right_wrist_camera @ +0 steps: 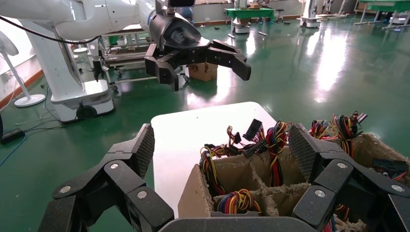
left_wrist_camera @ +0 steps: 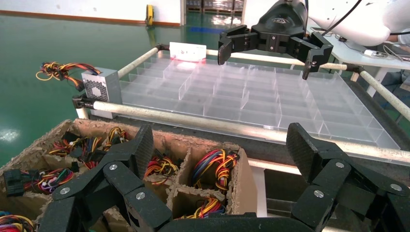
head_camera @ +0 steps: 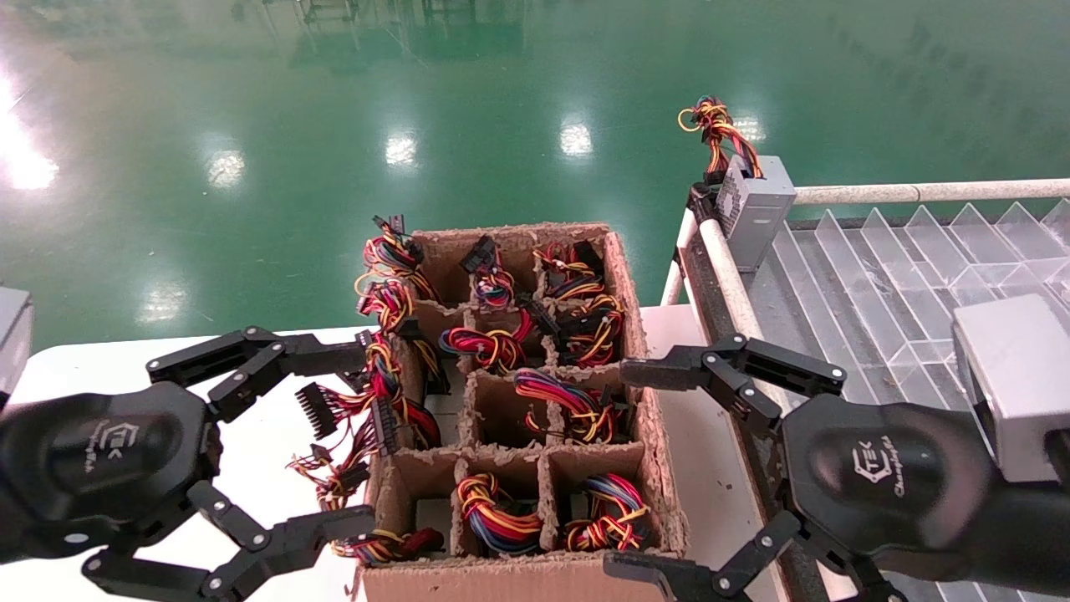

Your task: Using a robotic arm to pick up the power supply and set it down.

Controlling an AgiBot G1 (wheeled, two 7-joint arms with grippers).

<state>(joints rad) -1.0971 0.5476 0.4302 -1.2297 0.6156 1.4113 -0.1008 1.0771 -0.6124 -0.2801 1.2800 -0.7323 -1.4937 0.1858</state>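
Power supplies sit sunk in the cells of a brown cardboard box [head_camera: 644,334]. Mostly their looped red, yellow, black and blue wire bundles show, such as one in the middle cell [head_camera: 568,405] and one in the near cell [head_camera: 493,502]. I cannot tell one out as the task's own. My left gripper [head_camera: 359,435] hangs open at the box's left side, over loose connectors. My right gripper [head_camera: 623,472] hangs open at the box's right wall. In the wrist views the left gripper [left_wrist_camera: 220,145] and the right gripper [right_wrist_camera: 221,145] gape wide above the cells, holding nothing.
A like grey box [head_camera: 756,209] with an orange-yellow wire tuft stands on the far left corner of a clear divided tray [head_camera: 878,276] framed by pipe rails [head_camera: 919,193]. The cardboard box rests on a white table [head_camera: 84,368]. Green floor lies beyond.
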